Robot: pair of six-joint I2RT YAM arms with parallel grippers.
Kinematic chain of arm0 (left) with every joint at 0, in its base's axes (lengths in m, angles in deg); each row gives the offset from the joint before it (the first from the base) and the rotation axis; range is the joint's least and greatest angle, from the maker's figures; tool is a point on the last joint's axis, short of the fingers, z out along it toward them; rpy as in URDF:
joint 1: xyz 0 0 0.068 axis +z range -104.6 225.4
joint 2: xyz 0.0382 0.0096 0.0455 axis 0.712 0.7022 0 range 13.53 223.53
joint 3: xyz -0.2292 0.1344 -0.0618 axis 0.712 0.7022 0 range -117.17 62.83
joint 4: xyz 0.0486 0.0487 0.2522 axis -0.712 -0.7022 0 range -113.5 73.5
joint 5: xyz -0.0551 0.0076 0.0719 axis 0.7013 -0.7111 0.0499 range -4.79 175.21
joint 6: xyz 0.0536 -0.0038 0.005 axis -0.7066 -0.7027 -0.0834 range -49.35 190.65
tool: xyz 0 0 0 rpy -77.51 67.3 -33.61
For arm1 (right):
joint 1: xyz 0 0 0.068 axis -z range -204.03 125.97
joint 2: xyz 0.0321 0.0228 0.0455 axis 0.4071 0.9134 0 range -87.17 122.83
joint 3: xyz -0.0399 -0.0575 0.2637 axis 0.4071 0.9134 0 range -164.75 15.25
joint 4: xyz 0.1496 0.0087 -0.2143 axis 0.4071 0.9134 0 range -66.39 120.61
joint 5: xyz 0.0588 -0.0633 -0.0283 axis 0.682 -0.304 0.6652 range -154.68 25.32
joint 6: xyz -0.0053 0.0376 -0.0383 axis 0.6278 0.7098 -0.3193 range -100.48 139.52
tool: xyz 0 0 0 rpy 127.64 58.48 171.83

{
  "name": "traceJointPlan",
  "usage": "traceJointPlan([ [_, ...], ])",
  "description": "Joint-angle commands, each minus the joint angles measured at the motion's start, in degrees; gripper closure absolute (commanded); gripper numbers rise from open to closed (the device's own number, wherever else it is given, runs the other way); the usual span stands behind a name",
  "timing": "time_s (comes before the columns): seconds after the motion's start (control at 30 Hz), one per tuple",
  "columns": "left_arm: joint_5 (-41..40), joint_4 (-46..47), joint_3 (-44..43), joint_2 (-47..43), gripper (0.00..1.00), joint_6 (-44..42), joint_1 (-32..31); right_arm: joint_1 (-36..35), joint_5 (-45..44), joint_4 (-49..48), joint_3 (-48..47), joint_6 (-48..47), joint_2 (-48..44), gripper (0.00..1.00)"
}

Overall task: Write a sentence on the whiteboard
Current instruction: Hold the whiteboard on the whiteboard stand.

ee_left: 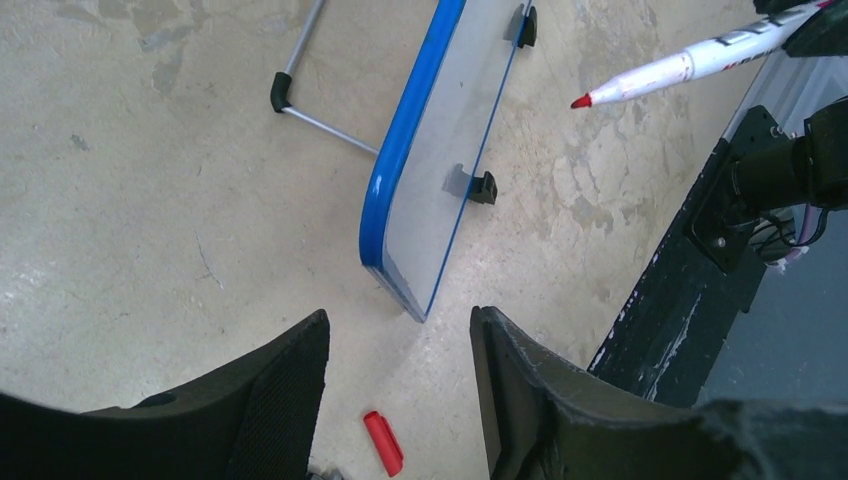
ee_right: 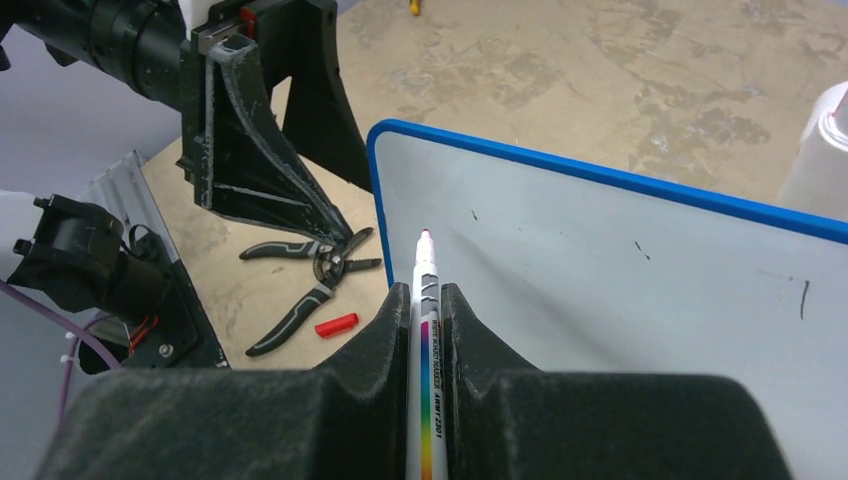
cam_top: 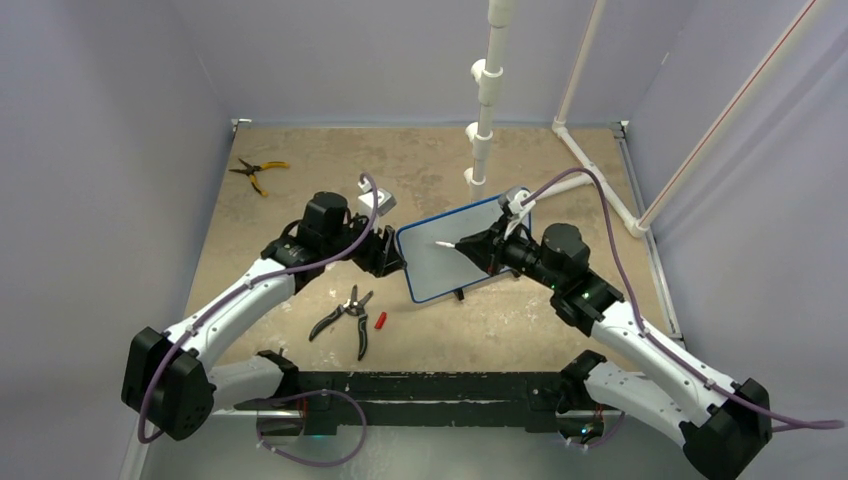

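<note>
The whiteboard (cam_top: pixel 455 252) stands tilted at the table's middle, blue-framed with small black feet (ee_left: pixel 484 187). Its face (ee_right: pixel 620 270) carries only a few tiny dark marks; the sentence is not in view. My right gripper (ee_right: pixel 426 292) is shut on a white marker (ee_right: pixel 424 270), and the red tip (ee_left: pixel 581 101) hovers just off the board's left part. My left gripper (ee_left: pixel 400 322) is open with nothing between its fingers. It sits at the board's left edge, with the near blue corner (ee_left: pixel 395 270) just ahead of the jaws.
On the table in front of the board lie the marker's red cap (cam_top: pixel 381 321) and black-handled pliers (cam_top: pixel 345 315). Yellow-handled pliers (cam_top: pixel 258 172) lie at the far left. A white pipe stand (cam_top: pixel 484 110) rises behind the board. Grey walls enclose the table.
</note>
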Motion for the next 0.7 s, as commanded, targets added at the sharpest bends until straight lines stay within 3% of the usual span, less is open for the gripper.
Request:
traceJointPlan([
  [0.0,1.8,3.4,-3.9,1.5,0.49,-2.0,0.2,-0.3,3.1,-6.0,-0.6,-0.4,1.4,1.00],
  [0.67,1.6,4.8,-4.2,4.3,0.74,-2.2,0.2,-2.3,4.6,-11.0,-3.8,-1.5,9.8,1.00],
])
